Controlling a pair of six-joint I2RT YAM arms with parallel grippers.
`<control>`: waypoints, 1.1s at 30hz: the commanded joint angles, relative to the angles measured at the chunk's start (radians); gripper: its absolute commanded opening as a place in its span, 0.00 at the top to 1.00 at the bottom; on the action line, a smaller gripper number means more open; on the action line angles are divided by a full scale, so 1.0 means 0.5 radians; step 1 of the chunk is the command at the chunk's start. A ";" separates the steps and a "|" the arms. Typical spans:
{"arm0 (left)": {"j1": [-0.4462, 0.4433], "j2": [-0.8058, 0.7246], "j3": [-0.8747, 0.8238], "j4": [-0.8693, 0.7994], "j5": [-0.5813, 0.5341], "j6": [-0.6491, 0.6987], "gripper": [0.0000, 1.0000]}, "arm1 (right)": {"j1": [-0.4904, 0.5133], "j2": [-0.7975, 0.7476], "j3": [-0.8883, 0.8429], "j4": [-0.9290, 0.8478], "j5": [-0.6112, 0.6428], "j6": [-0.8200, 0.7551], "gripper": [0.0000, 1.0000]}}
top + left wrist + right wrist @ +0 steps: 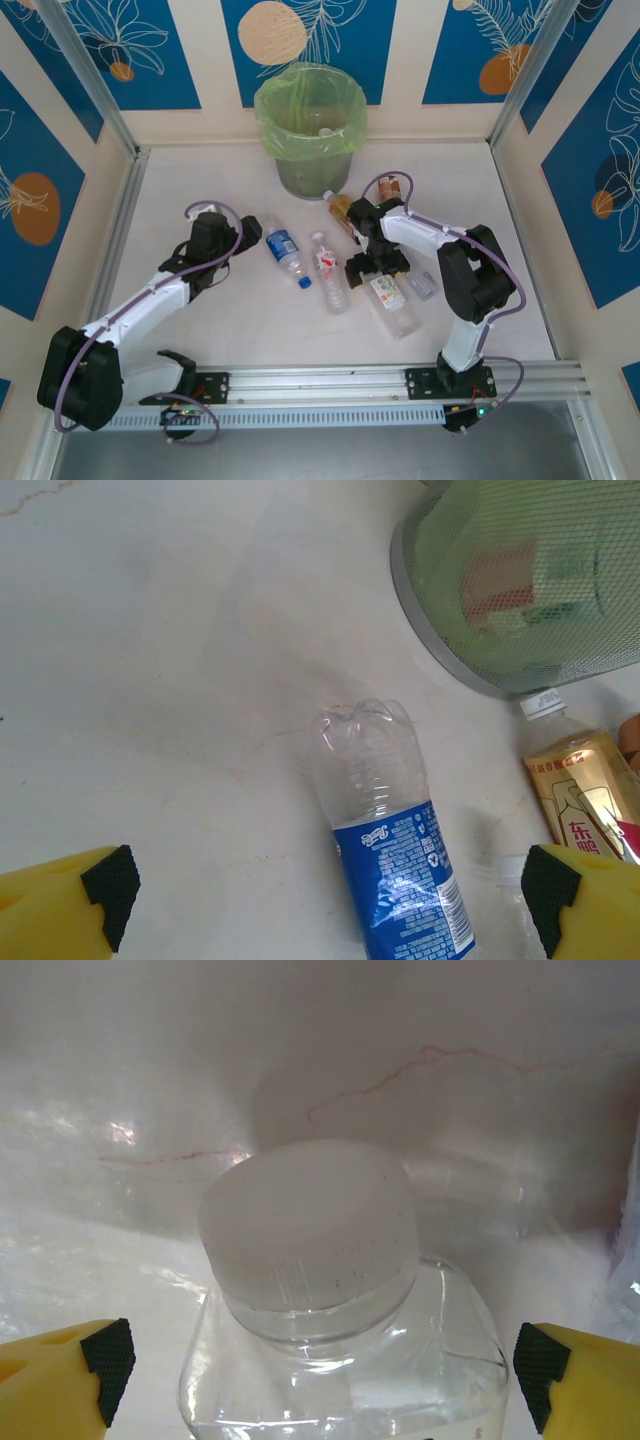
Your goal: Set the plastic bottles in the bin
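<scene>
We see both tools spread wide and holding nothing. The right tool hangs over the cap end of a big clear bottle lying on the bench close to the right arm. In the right wrist view its white cap sits midway between the two black pads, with open space on either side, so as far as we can tell nothing touches it. The bottle's long axis runs from far-left at the cap to near-right at the base; the pads stand across that axis, one on each side of the neck. We judge that the coming move turns on this; a straight closing should meet the neck or shoulder squarely, though the round, slick wall could roll or slip.

The left tool looks down on a blue-labelled bottle, which lies just right of it on the bench, base to the far side, cap to the near side; the bottle sits off-centre toward the right pad, so we think the left arm would need to shift right before closing.

The bin stands at the far middle of the bench, far and left of the right tool, far and right of the left one; an amber bottle lies just near it. Of the two arms, the right is the closer to its bottle.
</scene>
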 commanded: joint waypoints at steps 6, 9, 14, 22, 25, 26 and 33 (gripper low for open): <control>0.022 0.040 -0.017 0.012 -0.011 -0.036 0.00 | 0.000 0.021 -0.068 -0.049 -0.043 -0.005 0.02; 0.022 0.043 -0.022 0.015 -0.017 -0.044 0.00 | 0.001 0.042 -0.078 -0.053 -0.024 -0.005 0.03; 0.022 0.042 -0.033 0.004 -0.021 -0.032 0.00 | 0.006 0.071 -0.085 -0.029 -0.035 0.020 0.05; 0.022 0.022 -0.030 -0.040 -0.050 -0.004 0.00 | 0.031 0.110 -0.145 0.025 0.001 0.042 0.09; 0.022 0.018 -0.031 -0.047 -0.061 -0.002 0.00 | 0.031 0.093 -0.151 0.021 0.049 0.042 0.16; 0.022 0.022 -0.031 -0.047 -0.061 -0.004 0.00 | 0.031 0.073 -0.147 0.021 0.059 0.041 0.19; 0.023 0.039 -0.012 -0.047 -0.048 0.002 0.00 | 0.015 -0.119 -0.134 0.066 0.094 0.016 0.36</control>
